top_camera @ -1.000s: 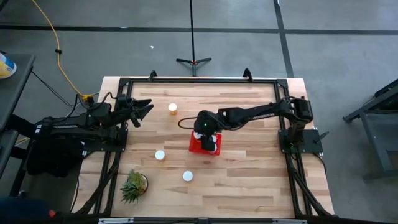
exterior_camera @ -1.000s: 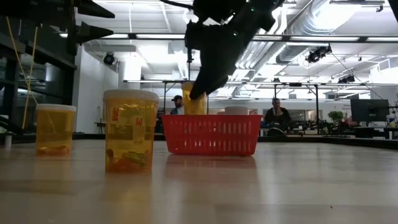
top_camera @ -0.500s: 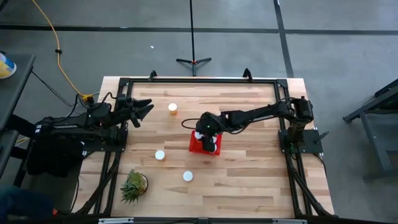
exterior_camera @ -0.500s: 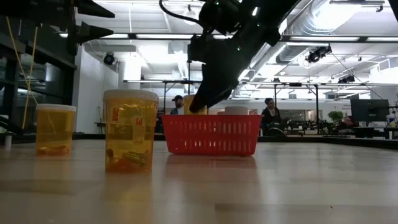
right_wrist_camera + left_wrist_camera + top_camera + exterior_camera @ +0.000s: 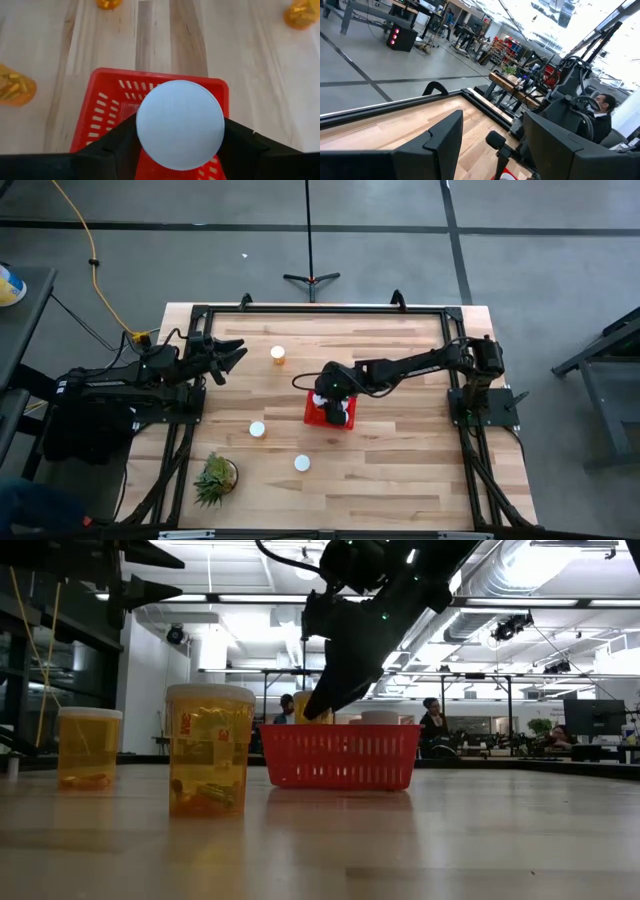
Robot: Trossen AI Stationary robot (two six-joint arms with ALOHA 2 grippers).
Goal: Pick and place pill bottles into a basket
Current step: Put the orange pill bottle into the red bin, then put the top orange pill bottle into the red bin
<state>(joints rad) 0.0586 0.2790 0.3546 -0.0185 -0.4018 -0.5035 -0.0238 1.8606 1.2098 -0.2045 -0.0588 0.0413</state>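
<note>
Over the red basket point(image 5: 329, 412) at mid-table, the right gripper point(image 5: 325, 388) lets go of a pill bottle point(image 5: 180, 124), both dark fingers point(image 5: 112, 147) eased open around it below its white cap, bottle low in the basket's far left part beside another white cap point(image 5: 380, 717). 3 bottles stand loose on the wood: 1 point(image 5: 277, 355) toward the far edge, 2 point(image 5: 257, 429) and point(image 5: 301, 463) nearer the plant point(image 5: 214, 478). Left gripper point(image 5: 232, 355) waits at the table's left edge, fingers spread
</note>
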